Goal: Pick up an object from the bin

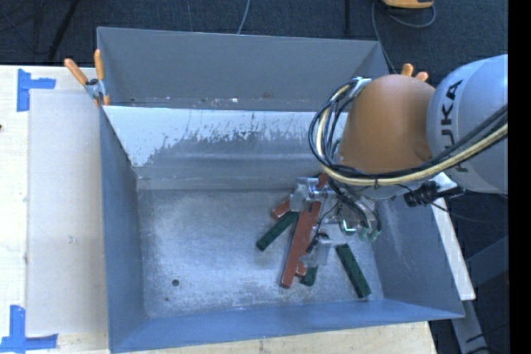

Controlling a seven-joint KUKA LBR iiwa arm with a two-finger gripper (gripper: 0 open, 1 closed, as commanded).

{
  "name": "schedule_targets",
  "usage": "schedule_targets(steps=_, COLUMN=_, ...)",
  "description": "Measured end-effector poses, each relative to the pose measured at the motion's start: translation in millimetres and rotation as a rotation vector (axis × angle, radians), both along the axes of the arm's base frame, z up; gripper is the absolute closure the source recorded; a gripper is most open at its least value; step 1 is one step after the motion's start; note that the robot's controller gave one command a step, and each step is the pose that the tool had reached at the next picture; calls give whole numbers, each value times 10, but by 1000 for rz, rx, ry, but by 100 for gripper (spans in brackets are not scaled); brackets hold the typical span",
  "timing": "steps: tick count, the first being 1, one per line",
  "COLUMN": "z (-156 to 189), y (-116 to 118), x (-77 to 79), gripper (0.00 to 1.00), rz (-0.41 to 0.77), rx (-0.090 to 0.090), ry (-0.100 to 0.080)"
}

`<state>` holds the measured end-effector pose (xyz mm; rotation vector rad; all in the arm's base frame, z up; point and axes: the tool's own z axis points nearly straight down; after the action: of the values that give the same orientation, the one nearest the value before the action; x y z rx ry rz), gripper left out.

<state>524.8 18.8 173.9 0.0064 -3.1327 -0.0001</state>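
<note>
My gripper [325, 221] hangs low over the right part of the bin floor, right above a small heap of sticks. A long reddish-brown stick [299, 246] lies just under it, running from the gripper toward the front. A dark green stick [276, 232] lies to its left, and another dark green stick [353, 271] lies to its right near the front wall. A short brown piece [282, 207] sits at the heap's back left. The arm's cover hides the gripper's upper part, and its metal fingers show above the sticks.
The arm with its orange cover and cables reaches in over the bin's right wall. The heap lies close to the right and front walls. A small dark speck [176, 283] marks the floor at the front left.
</note>
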Motion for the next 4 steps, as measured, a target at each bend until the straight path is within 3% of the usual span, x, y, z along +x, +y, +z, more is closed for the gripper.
schedule_targets(steps=1, z=-917, y=105, x=126, gripper=0, rz=117, rx=1, ry=-2)
schedule_targets(steps=2, z=-878, y=101, x=141, gripper=100, rz=114, rx=1, ry=-8)
schedule_targets(steps=4, z=-879, y=101, x=140, gripper=100, rz=112, rx=1, ry=-8)
